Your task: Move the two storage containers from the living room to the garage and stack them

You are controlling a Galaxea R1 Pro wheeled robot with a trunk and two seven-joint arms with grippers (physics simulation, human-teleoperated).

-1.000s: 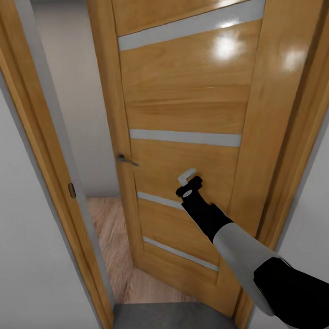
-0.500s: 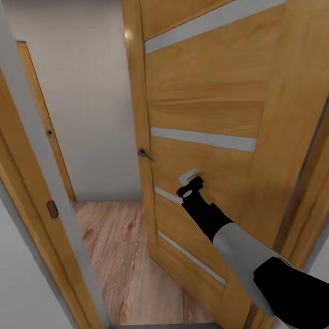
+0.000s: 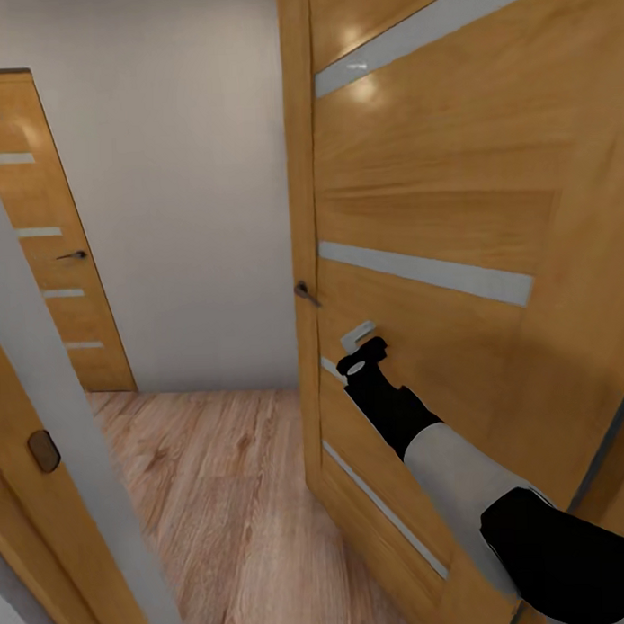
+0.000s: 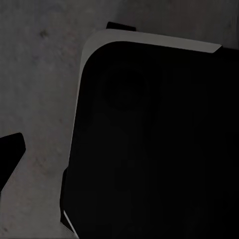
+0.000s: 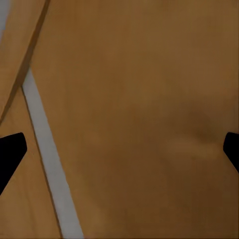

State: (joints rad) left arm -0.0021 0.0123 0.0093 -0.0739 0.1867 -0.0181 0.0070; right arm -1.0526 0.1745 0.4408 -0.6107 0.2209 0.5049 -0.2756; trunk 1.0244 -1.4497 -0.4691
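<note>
The honey-coloured wooden door with pale horizontal strips (image 3: 453, 217) stands right in front of my right gripper (image 3: 360, 339), swung partly open, and my outstretched black-and-grey right arm (image 3: 443, 460) reaches to its face. In my right wrist view the door's wood grain and one pale strip sit close ahead, with my two dark fingertips (image 5: 11, 152) far apart at the edges, so this gripper is spread and pinching nothing. Beyond the door's free edge, to the left of my gripper, a light wood-plank floor (image 3: 219, 495) runs to a plain white wall (image 3: 182, 200) and a second matching wooden door (image 3: 49, 249). The small dark lever handle (image 3: 304, 292) sits just above and left of my gripper.

My left gripper's state I cannot tell; its wrist view gives a dark rounded body (image 4: 154, 144) over rough grey ground.

Neither orange-red container is visible here, so I judge I am on the way to fetch them.

The risks: my fingers may slide off the smooth panel, the door may swing back onto my arm, or my base may clip the grey-edged door frame (image 3: 55, 429) beside me as I pass.
</note>
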